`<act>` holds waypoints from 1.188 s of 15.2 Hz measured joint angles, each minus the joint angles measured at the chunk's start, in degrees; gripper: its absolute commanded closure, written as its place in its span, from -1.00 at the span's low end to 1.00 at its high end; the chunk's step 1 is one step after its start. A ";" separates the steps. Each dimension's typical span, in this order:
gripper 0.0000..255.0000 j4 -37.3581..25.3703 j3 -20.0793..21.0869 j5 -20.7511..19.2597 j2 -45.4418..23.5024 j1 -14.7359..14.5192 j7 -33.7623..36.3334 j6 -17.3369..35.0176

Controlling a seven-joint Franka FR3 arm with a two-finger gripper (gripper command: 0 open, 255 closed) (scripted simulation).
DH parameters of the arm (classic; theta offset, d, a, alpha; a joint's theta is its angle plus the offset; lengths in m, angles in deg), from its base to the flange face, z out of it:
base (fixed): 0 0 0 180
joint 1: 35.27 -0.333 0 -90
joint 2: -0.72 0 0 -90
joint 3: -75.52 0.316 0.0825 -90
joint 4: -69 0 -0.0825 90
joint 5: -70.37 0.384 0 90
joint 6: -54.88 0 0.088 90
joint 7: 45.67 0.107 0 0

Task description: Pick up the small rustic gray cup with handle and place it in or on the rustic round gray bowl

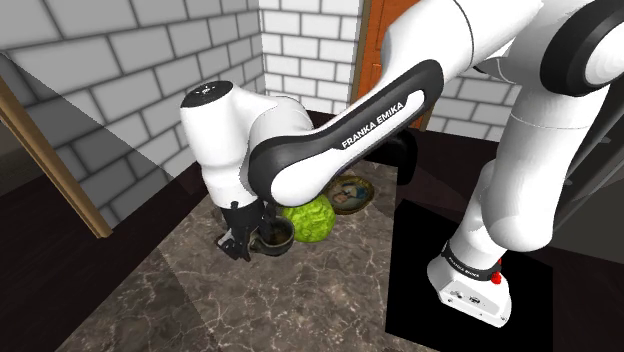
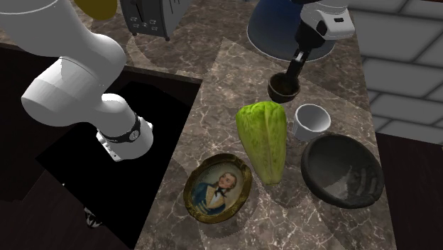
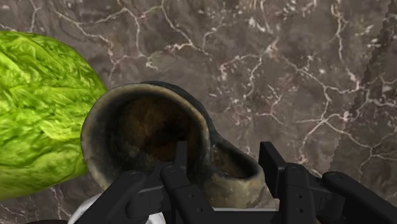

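The small dark brown-grey cup with a handle (image 3: pixel 146 137) stands on the marble counter beside a green lettuce (image 3: pixel 38 108). My gripper (image 3: pixel 226 156) is shut on it, one finger inside the cup wall and the other outside the handle loop. I cannot tell whether the cup is off the counter. In the second exterior view the cup (image 2: pixel 284 87) is at the far end of the counter under my gripper (image 2: pixel 294 69). The round dark grey bowl (image 2: pixel 342 172) lies empty near that view's right edge, past a white cup (image 2: pixel 311 121). In the shoulder view the cup (image 1: pixel 273 238) is beside my gripper (image 1: pixel 248 240).
The lettuce (image 2: pixel 264 138) lies lengthwise between the cup and an oval portrait plate (image 2: pixel 219 187). A blue rounded vessel (image 2: pixel 280 28) and a toaster (image 2: pixel 149 18) stand at the back. A black area (image 2: pixel 113 163) borders the counter (image 2: pixel 213 92). A brick wall (image 1: pixel 120 90) rises behind.
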 measured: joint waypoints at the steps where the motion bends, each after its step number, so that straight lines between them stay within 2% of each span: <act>1: 1.00 -0.55 0.08 0.19 0.24 -0.03 -0.04 -0.74; 18: 1.00 -9.83 0.43 2.87 4.09 0.36 -2.07 -13.10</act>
